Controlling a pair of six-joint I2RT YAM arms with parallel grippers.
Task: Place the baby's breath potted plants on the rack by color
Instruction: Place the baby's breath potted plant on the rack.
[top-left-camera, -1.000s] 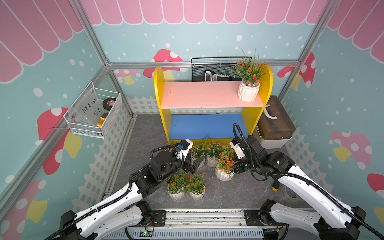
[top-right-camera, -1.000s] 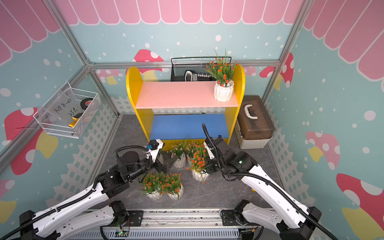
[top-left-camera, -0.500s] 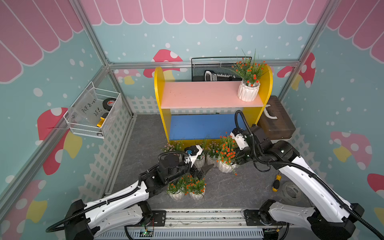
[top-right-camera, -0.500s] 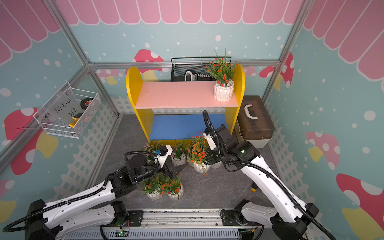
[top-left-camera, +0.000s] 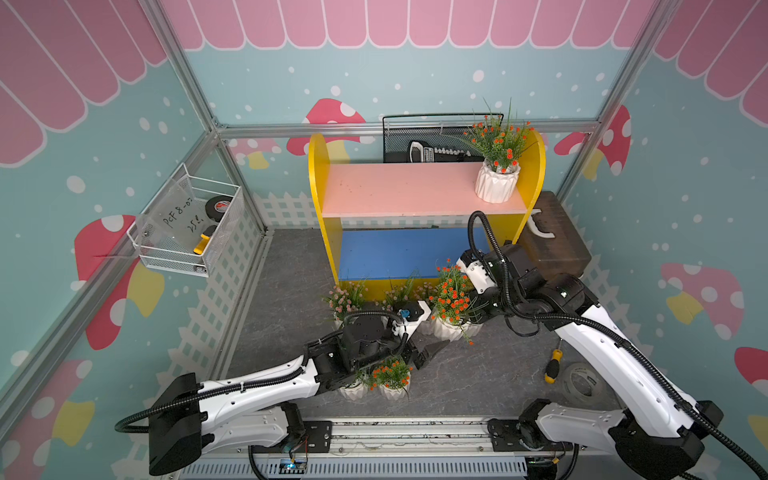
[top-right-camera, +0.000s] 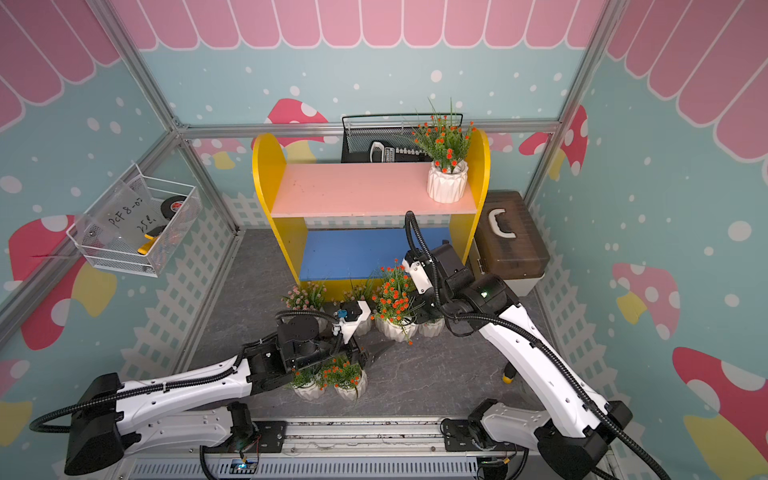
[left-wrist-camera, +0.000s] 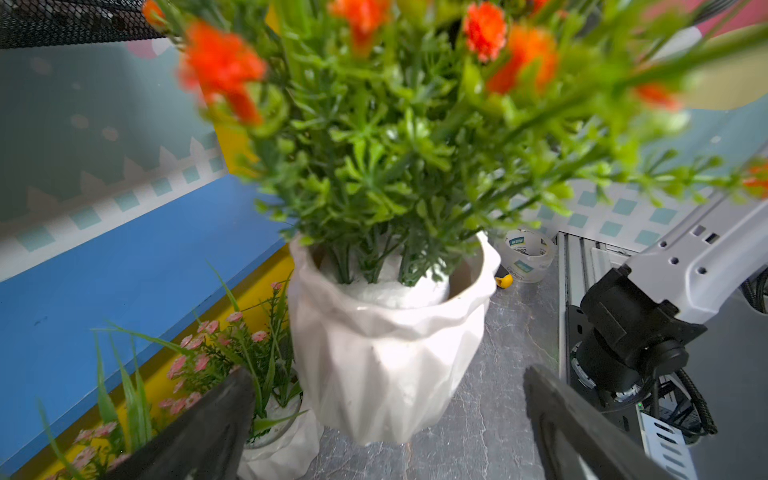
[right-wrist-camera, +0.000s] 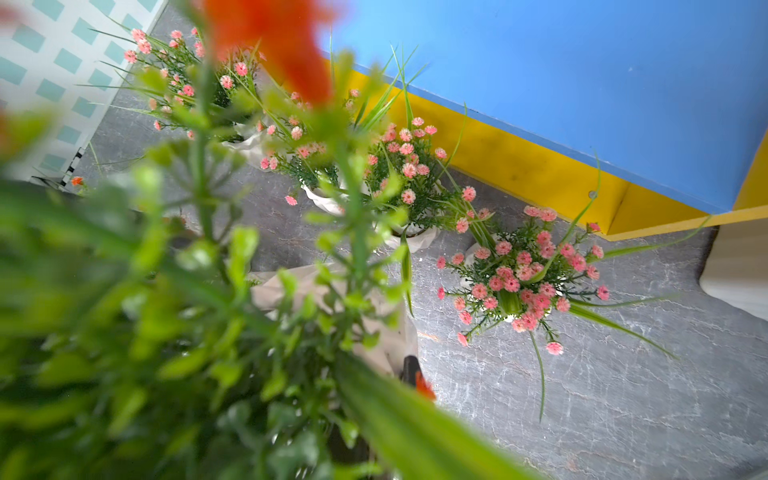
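Handwriting (top-left-camera: 179, 210) on the clear sheet (top-left-camera: 158, 237) reads, perhaps, "PCF 8-02".

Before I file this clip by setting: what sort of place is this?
Probably a staged robot test cell dressed up as a toy flower shop. It has cartoon mushroom walls on a bare metal frame, robot arms mounted on a rail, and a rack holding a potted plant.

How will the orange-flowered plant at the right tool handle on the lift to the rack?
Probably top-heavy: the orange-flowered plant has tall sprigs over a small white pot, so it may tip when set down. The sprigs look thin and bendy; with the right tool shut on the rim, the pot may swing. The glossy pot looks ceramic: likely slippery, chippable.
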